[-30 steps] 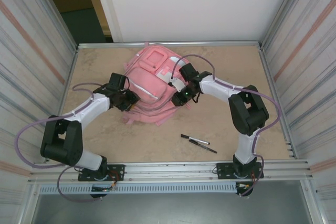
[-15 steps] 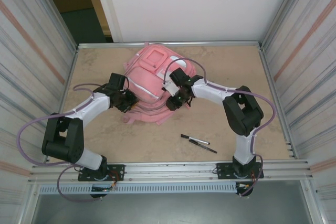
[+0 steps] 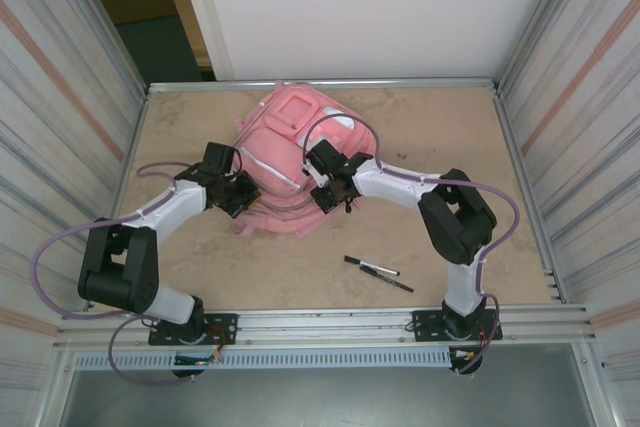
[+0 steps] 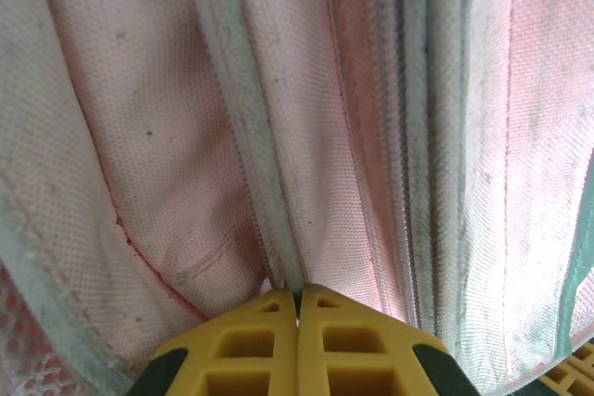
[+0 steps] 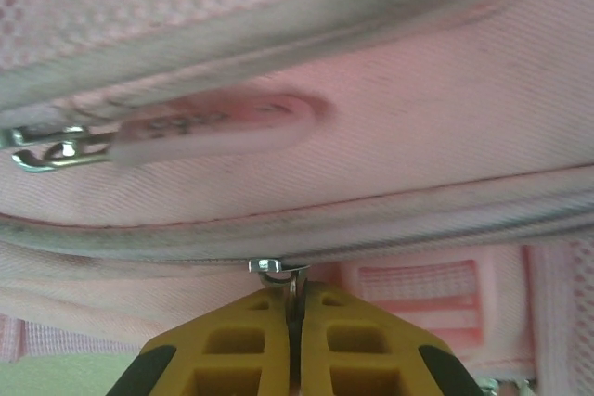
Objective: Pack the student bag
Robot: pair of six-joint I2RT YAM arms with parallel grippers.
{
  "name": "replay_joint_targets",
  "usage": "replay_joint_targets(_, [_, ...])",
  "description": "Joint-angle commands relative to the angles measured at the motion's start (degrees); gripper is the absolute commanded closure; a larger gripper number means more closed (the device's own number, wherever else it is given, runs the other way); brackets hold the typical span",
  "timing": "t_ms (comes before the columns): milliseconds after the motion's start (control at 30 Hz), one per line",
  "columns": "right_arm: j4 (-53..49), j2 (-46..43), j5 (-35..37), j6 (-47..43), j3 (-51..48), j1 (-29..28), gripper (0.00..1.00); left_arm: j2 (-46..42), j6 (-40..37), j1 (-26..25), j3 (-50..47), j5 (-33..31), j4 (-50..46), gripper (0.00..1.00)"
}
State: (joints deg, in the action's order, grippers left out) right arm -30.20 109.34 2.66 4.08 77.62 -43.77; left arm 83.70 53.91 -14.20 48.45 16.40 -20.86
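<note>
Pink bag (image 3: 290,142), white-trimmed, lies rumpled on the counter (image 3: 440,127). Left pincer (image 4: 297,296) pinches its seam (image 4: 249,136); right pincer (image 5: 292,296) pinches a metal zip pull (image 5: 277,269). Two pens (image 3: 375,272) lie near.

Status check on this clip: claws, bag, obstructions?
Left claw shut on student bag seam. Right claw shut on zipper pull. Two pens loose nearby, nothing blocking.

No text can be read with certainty. In the right wrist view, a pale rubber zip tab (image 5: 218,127) on the bag (image 5: 371,44) carries a short row of small raised letters, but they are too blurred to make out. In the top view, any marks on the bag and on the two pens (image 3: 372,269) on the worktop (image 3: 450,147) are too small to read.
</note>
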Motion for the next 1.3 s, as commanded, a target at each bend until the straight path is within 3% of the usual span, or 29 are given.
replay_joint_targets(0, [-5.59, -3.87, -1.60, 1.05, 3.07, 3.78, 1.00, -1.78, -3.03, 1.28, -1.88, -0.45, -2.26, 1.00])
replay_joint_targets(233, [-5.66, -0.01, -5.86, 1.43, 4.20, 12.67, 1.00, -2.97, -5.04, 2.16, -4.31, 1.58, -3.22, 1.00])
replay_joint_targets(400, [-5.22, 1.82, -6.55, 2.74, 4.66, 14.76, 0.97, -7.87, -6.77, 2.86, -5.21, 4.50, -4.62, 1.00])
replay_joint_targets(433, [-4.65, 1.11, -7.74, 2.99, 4.15, 14.69, 0.94, -9.33, -6.88, 2.79, -4.78, 5.55, -5.02, 0.98])
replay_joint_targets(500, [-1.57, -1.30, -10.32, 2.96, 1.52, 14.42, 0.88, -11.92, -6.52, 2.52, -3.83, 6.82, -5.33, 0.78])
replay_joint_targets(667, [7.07, -11.36, -11.93, 3.66, -6.63, 13.09, 0.67, -13.85, -6.57, 0.10, 4.14, 5.68, -10.57, 0.65])
replay_joint_targets(767, [12.27, -17.23, -10.80, 1.67, -11.29, 11.05, 0.56, -12.27, -5.74, -2.88, 6.90, 2.07, -8.97, 0.62])
replay_joint_targets(933, [16.47, -21.52, -10.14, -0.94, -14.22, 6.42, 0.51, -5.87, -1.33, -3.35, 8.31, 0.68, -5.05, 0.59])
replay_joint_targets(1167, [23.09, -22.62, -15.63, 1.17, -18.45, 4.80, 0.46, 3.25, 0.03, -3.24, 10.90, -1.38, -1.07, 0.55])
replay_joint_targets(1267, [21.09, -20.57, -15.57, 1.11, -17.31, 4.41, 0.45, 6.56, 1.04, -3.08, 11.65, -1.46, 1.24, 0.57])
